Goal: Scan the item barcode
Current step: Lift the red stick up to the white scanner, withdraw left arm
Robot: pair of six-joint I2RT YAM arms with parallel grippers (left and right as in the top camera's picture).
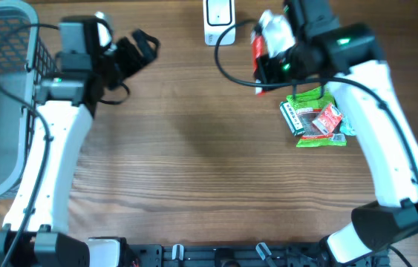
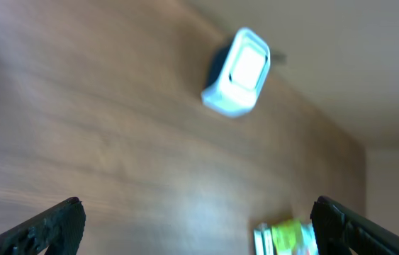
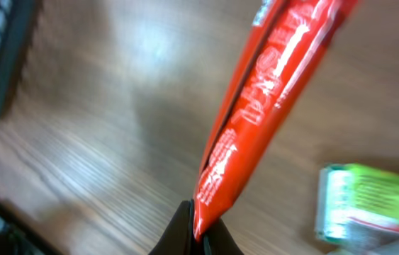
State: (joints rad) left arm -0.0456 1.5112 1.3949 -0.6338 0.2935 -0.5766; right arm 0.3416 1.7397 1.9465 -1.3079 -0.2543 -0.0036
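Observation:
A long red packet hangs above the table, just right of the white barcode scanner. My right gripper is shut on one end of the packet. At the far left my left gripper stands open and empty above the bare wood. Its dark fingertips sit wide apart at the bottom corners of the left wrist view. That view also holds the scanner, blurred, further off.
A pile of green and red packets lies on the table under the right arm. A grey mesh basket stands at the left edge. A black cable loops near the scanner.

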